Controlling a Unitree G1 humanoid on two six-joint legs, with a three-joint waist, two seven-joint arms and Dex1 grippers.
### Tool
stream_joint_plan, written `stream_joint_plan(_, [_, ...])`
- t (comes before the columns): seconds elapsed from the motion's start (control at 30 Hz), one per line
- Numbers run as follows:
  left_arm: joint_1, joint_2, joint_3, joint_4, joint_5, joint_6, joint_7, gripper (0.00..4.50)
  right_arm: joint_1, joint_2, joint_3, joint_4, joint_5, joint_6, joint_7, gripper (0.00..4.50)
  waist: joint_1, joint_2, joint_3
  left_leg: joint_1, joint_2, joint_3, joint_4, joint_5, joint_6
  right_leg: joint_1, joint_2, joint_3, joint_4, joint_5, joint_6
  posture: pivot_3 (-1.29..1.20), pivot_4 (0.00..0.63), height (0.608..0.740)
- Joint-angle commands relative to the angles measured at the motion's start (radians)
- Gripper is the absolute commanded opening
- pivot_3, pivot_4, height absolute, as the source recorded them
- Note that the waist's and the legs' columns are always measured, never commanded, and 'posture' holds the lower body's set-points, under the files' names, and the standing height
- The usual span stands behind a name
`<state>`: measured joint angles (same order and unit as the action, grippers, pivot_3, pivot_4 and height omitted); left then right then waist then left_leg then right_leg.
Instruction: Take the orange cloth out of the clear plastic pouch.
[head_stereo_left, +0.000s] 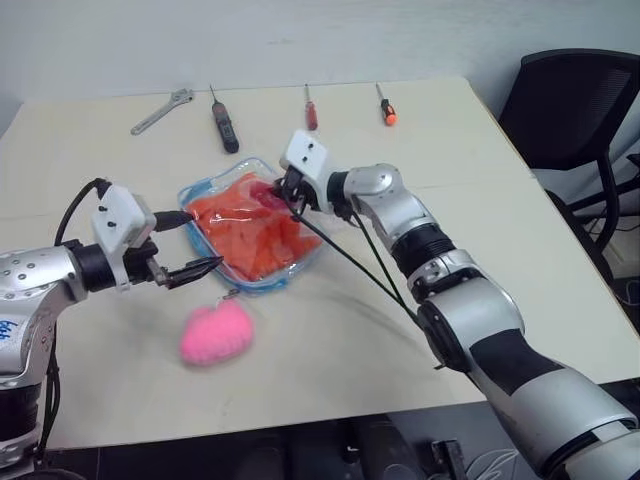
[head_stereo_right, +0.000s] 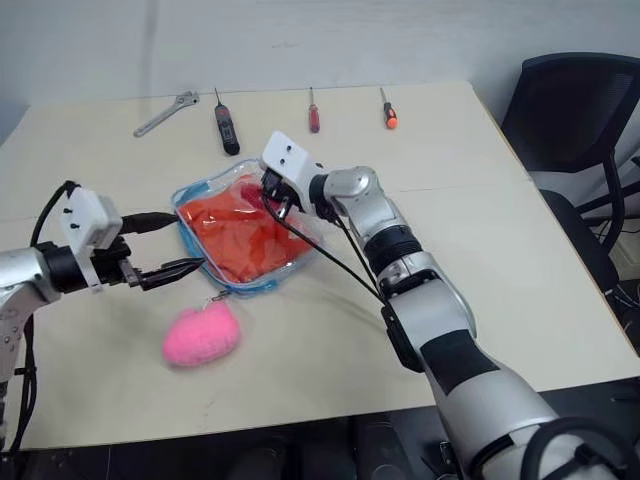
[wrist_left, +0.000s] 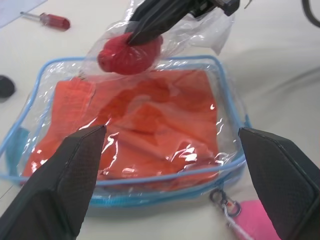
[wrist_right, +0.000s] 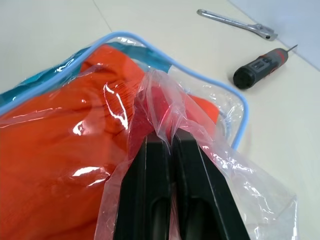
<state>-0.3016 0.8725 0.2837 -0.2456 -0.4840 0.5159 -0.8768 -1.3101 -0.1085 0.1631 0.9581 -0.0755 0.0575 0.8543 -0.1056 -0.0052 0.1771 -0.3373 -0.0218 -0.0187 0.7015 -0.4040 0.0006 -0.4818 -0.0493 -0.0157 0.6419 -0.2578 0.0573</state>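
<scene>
right gripper (wrist_right: 167, 142) clamped on film bag (wrist_left: 150, 37) above pouch (head_stereo_left: 205, 190), clearing way to cloth (head_stereo_left: 260, 235) | left gripper (head_stereo_left: 195, 245) apart beside pouch, ready to steady

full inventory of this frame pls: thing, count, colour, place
clear plastic pouch: 1, transparent with light blue trim, table centre
orange cloth: 1, orange, inside the pouch
thin film bag with red item: 1, clear film, red content, pinched by the right end effector above the pouch
fluffy heart: 1, pink, near edge of the pouch, on a clip
wrench: 1, silver, far left
dark tool: 1, black, beside the wrench
screwdrivers: 2, red handle, orange-black handle, far side
table: 1, beige
chair: 1, black, right of the table
left end effector: open, at the pouch's near corner
right end effector: shut on the film bag
</scene>
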Motion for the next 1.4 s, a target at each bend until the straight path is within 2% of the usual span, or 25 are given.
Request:
stream_joint_plan(0.03, [-0.044, -0.030, -0.033, -0.048, -0.054, 0.032, 0.003, 4.50, -0.009, -0.147, -0.051, -0.188, 0.027, 0.044, 0.056, 0.03, 0.015, 0.000, 0.000, 0.000, 0.000, 0.000, 0.000, 0.000, 0.000, 0.000, 0.000, 0.000, 0.000, 0.000, 0.000, 0.00, 0.150, 0.740])
stream_joint_plan(0.2, [-0.101, -0.094, -0.126, -0.095, -0.081, 0.064, -0.006, 4.50, 0.124, -0.411, -0.029, -0.375, -0.023, 0.050, 0.126, 0.03, 0.052, -0.001, -0.001, -0.001, -0.002, -0.001, 0.002, -0.001, 0.002, 0.001, -0.002, -0.001, -0.002, 0.000, 0.000, 0.00, 0.150, 0.740])
stream_joint_plan(0.3, [-0.161, -0.159, -0.206, -0.112, -0.093, 0.082, -0.010, 4.50, 0.283, -0.590, -0.091, -0.450, -0.022, 0.114, 0.113, 0.03, 0.081, -0.002, -0.001, -0.001, -0.002, -0.001, 0.003, -0.001, 0.003, 0.003, -0.002, -0.002, -0.004, 0.001, 0.001, 0.00, 0.150, 0.740])
stream_joint_plan(0.37, [-0.193, -0.185, -0.247, -0.114, -0.093, 0.085, -0.024, 4.50, 0.398, -0.666, -0.135, -0.492, -0.021, 0.149, 0.072, 0.03, 0.088, -0.002, -0.001, -0.002, -0.003, -0.001, 0.003, -0.001, 0.004, 0.003, -0.003, -0.002, -0.004, 0.001, 0.002, 0.00, 0.150, 0.740])
stream_joint_plan(0.53, [-0.246, -0.210, -0.292, -0.085, -0.080, 0.076, -0.054, 4.50, 0.606, -0.716, -0.220, -0.585, 0.002, 0.220, -0.023, 0.03, 0.073, -0.002, -0.001, 0.000, -0.001, 0.005, 0.003, -0.001, 0.003, 0.002, 0.000, 0.003, -0.003, 0.002, 0.003, 0.00, 0.150, 0.740])
stream_joint_plan(0.7, [-0.266, -0.206, -0.305, -0.051, -0.063, 0.060, -0.086, 4.50, 0.702, -0.689, -0.301, -0.626, 0.052, 0.305, -0.113, 0.03, 0.073, -0.002, -0.001, 0.006, 0.001, 0.011, 0.003, 0.001, 0.000, 0.002, 0.004, 0.009, 0.002, 0.001, 0.002, 0.00, 0.150, 0.740])
stream_joint_plan(0.8, [-0.262, -0.196, -0.307, -0.035, -0.048, 0.047, -0.106, 4.50, 0.746, -0.672, -0.345, -0.662, 0.110, 0.364, -0.121, 0.78, 0.080, -0.002, -0.001, 0.008, 0.000, 0.011, 0.003, 0.001, 0.000, 0.002, 0.005, 0.011, 0.002, 0.002, 0.001, 0.00, 0.150, 0.740])
stream_joint_plan(0.97, [-0.259, -0.182, -0.301, -0.018, -0.034, 0.030, -0.126, 4.50, 0.764, -0.692, -0.357, -0.723, 0.154, 0.418, -0.104, 2.46, 0.081, -0.001, -0.001, 0.006, 0.000, 0.011, 0.003, 0.001, 0.001, 0.002, 0.005, 0.011, 0.002, 0.002, 0.002, 0.00, 0.150, 0.740])
stream_joint_plan(1.03, [-0.255, -0.170, -0.299, -0.006, -0.016, 0.014, -0.135, 4.50, 0.745, -0.718, -0.351, -0.726, 0.152, 0.412, -0.094, 3.14, 0.082, -0.002, -0.001, 0.005, 0.000, 0.010, 0.003, 0.000, 0.001, 0.002, 0.004, 0.011, 0.002, 0.002, 0.002, 0.00, 0.150, 0.740])
stream_joint_plan(1.17, [-0.256, -0.104, -0.279, 0.076, 0.046, -0.069, -0.182, 4.50, 0.667, -0.780, -0.348, -0.763, 0.207, 0.403, 0.018, 4.45, 0.081, -0.001, -0.001, 0.004, 0.000, 0.010, 0.003, 0.001, 0.002, 0.001, 0.004, 0.011, 0.001, 0.002, 0.002, 0.00, 0.150, 0.740])
stream_joint_plan(1.23, [-0.266, -0.056, -0.273, 0.162, 0.095, -0.146, -0.219, 4.50, 0.630, -0.800, -0.346, -0.803, 0.266, 0.433, 0.094, 4.45, 0.076, -0.001, -0.001, 0.004, 0.000, 0.010, 0.003, 0.000, 0.002, 0.000, 0.005, 0.010, -0.001, 0.002, 0.002, 0.00, 0.150, 0.740])
stream_joint_plan(1.33, [-0.316, 0.055, -0.324, 0.410, 0.265, -0.430, -0.306, 4.50, 0.632, -0.839, -0.336, -0.974, 0.433, 0.530, 0.272, 4.45, 0.077, -0.001, -0.001, 0.004, 0.002, 0.010, 0.002, 0.001, 0.001, 0.000, 0.006, 0.009, -0.003, 0.002, 0.002, 0.00, 0.150, 0.740])
stream_joint_plan(1.4, [-0.391, 0.082, -0.357, 0.592, 0.346, -0.590, -0.331, 4.50, 0.657, -0.850, -0.334, -1.088, 0.531, 0.591, 0.342, 4.45, 0.081, -0.001, -0.001, 0.004, 0.002, 0.009, 0.001, 0.001, 0.001, 0.001, 0.006, 0.007, -0.004, 0.002, 0.001, 0.00, 0.150, 0.740])
